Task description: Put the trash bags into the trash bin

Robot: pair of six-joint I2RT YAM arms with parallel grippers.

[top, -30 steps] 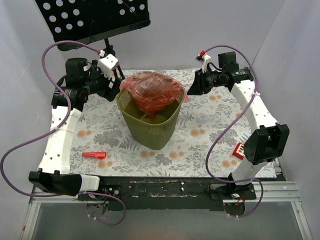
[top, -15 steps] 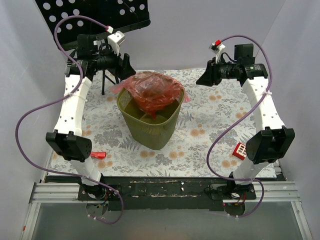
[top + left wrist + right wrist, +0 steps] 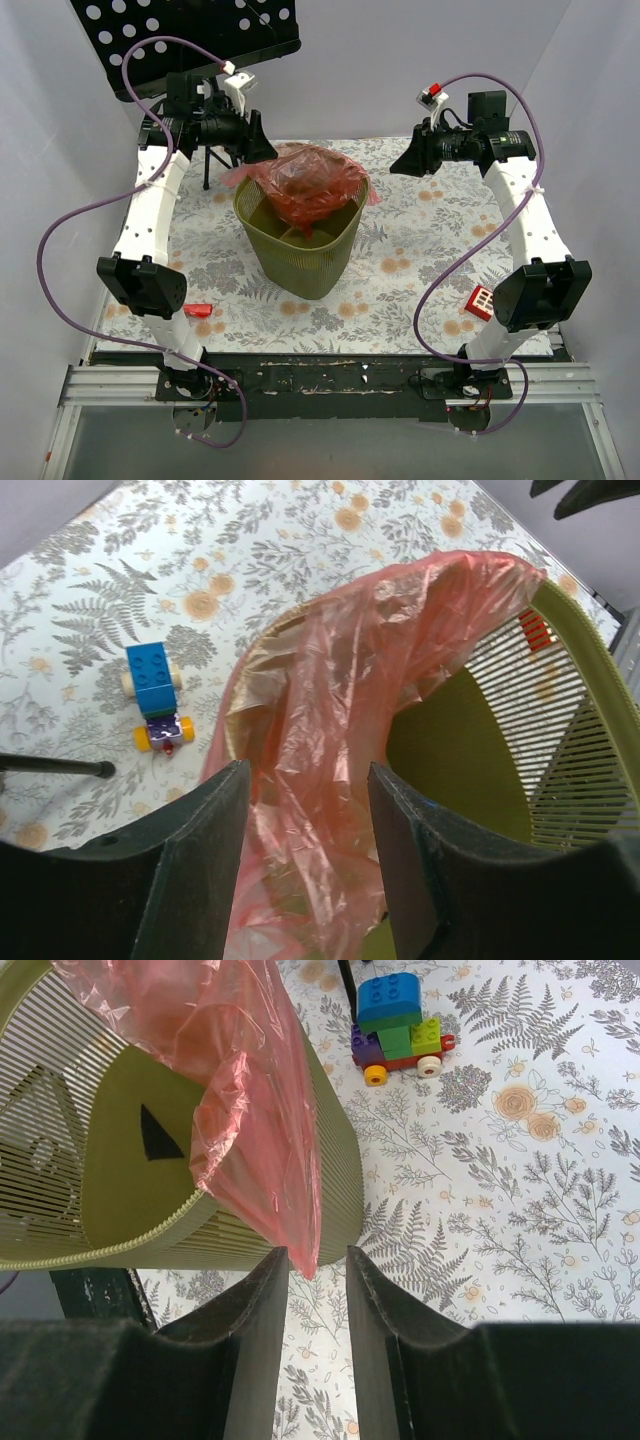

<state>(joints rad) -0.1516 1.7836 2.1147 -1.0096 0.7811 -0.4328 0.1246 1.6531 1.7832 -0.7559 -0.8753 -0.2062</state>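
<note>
The left gripper [image 3: 307, 775] hangs above the far left rim of the bin [image 3: 300, 262] with its jaws apart and nothing between them; the bag [image 3: 330, 730] shows through the gap but lies below, untouched. The right gripper [image 3: 315, 1258] hovers off the bin's far right side, fingers parted by a narrow slot and also empty. The bag's hanging corner lines up with that slot in the wrist view, yet the overhead view shows it well apart from the film.

The bag is heaped in the bin's mouth. Its bulk rises above the far rim, film is draped over the left edge, and a corner trails down the outside wall on the right. The near part of the bin's inside is bare.

The job looks part done, at the stage of settling the bag in. Next, each arm would probably need to come down to its side, pinch the overhanging film and tuck or press it below the rim without tipping the light bin.

A toy car [image 3: 157, 695] stands behind the bin.
</note>
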